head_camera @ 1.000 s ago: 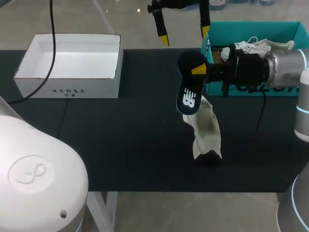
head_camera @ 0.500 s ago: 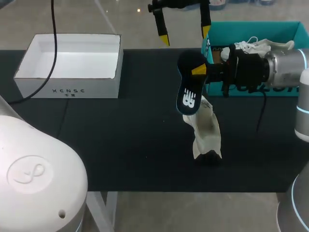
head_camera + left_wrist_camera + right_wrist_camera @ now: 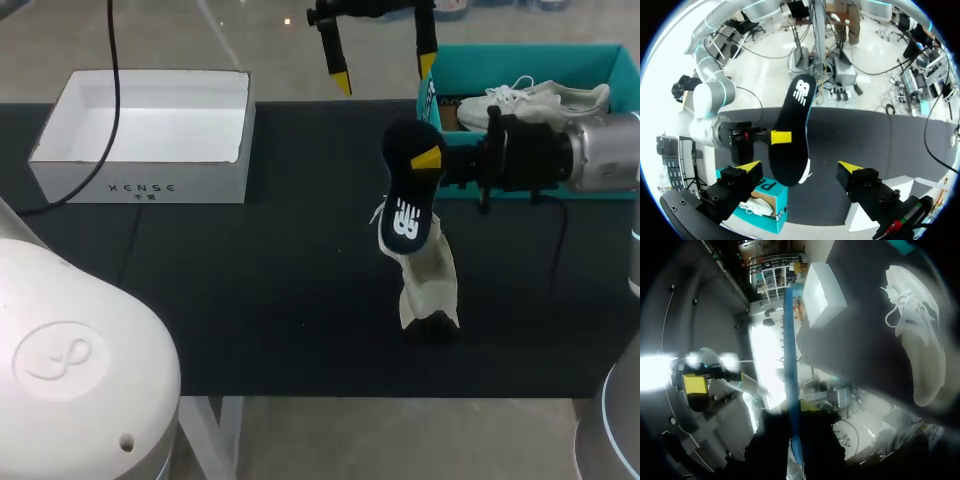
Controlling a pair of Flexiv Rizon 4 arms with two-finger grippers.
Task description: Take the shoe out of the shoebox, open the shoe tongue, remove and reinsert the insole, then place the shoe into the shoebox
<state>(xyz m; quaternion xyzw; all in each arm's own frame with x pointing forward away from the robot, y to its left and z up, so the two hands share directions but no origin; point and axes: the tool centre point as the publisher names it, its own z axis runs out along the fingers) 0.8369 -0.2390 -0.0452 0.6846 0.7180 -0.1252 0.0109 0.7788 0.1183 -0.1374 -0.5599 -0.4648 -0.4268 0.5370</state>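
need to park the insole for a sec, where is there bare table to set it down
Widest bare patch: the table between the white box and the shoe, down to the near edge. Crowded near the teal shoebox, where the right gripper holds the insole over the shoe; the left gripper hangs open at the far edge.

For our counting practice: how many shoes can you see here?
2. One white shoe lies on the black table, partly behind the insole in the right gripper. A second shoe sits in the teal shoebox. More may be hidden there.
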